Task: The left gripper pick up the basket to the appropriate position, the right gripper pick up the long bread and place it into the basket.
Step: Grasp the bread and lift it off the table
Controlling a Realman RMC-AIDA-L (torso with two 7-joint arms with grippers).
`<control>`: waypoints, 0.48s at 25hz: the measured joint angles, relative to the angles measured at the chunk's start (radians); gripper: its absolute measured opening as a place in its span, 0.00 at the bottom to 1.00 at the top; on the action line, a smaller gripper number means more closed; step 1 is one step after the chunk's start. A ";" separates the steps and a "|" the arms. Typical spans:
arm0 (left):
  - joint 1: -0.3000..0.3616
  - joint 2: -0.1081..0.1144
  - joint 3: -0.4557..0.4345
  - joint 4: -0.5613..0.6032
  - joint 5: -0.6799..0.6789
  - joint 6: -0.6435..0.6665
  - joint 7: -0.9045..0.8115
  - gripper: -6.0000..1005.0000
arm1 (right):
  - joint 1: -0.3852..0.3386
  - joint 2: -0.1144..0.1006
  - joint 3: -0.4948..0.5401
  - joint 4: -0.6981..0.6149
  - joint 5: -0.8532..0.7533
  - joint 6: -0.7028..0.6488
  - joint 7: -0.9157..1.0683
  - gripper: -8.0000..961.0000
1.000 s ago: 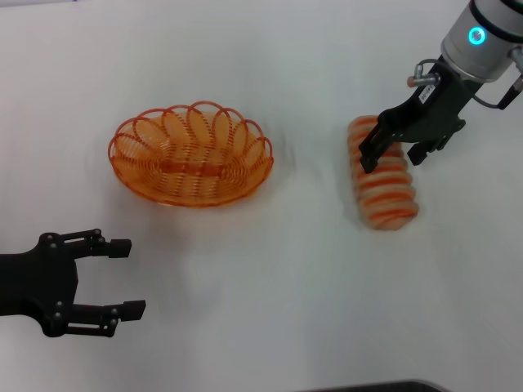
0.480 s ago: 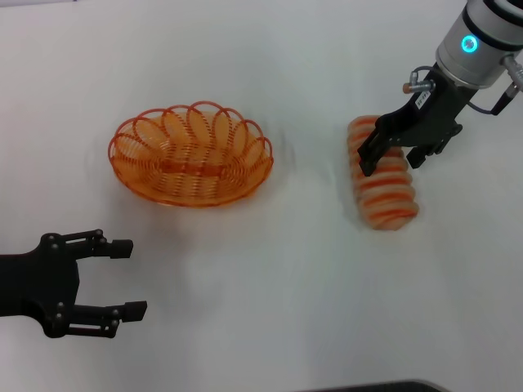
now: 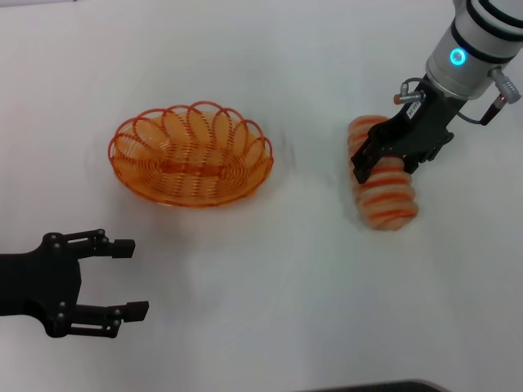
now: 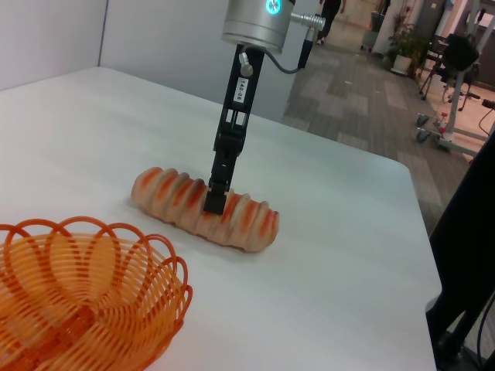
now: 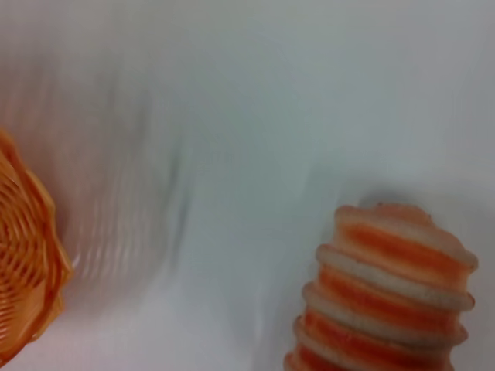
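Note:
The orange wire basket (image 3: 189, 193) stands empty on the white table, left of centre; it also shows in the left wrist view (image 4: 85, 301) and at the edge of the right wrist view (image 5: 27, 263). The long bread (image 3: 386, 201) lies on the table at the right and shows in both wrist views (image 4: 247, 220) (image 5: 387, 286). My right gripper (image 3: 383, 168) is open and low over the bread's far half, one finger on each side; the left wrist view shows it (image 4: 214, 199) down at the loaf. My left gripper (image 3: 133, 278) is open and empty, near the front left, well short of the basket.
The white table (image 3: 270, 278) ends at an edge (image 4: 418, 224) beyond the bread in the left wrist view, with floor and room furniture behind it.
My right gripper has shifted a little left and lower over the bread. The bread, the basket and my left gripper have stayed where they were.

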 joint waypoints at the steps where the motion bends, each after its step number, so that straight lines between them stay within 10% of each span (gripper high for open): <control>1: 0.000 0.000 0.000 0.000 0.000 0.000 0.000 0.87 | 0.000 0.001 0.000 0.005 0.000 0.008 0.000 0.84; 12: 0.000 -0.002 0.001 -0.001 0.000 0.000 -0.003 0.87 | -0.002 0.002 -0.022 0.006 0.000 0.020 0.018 0.80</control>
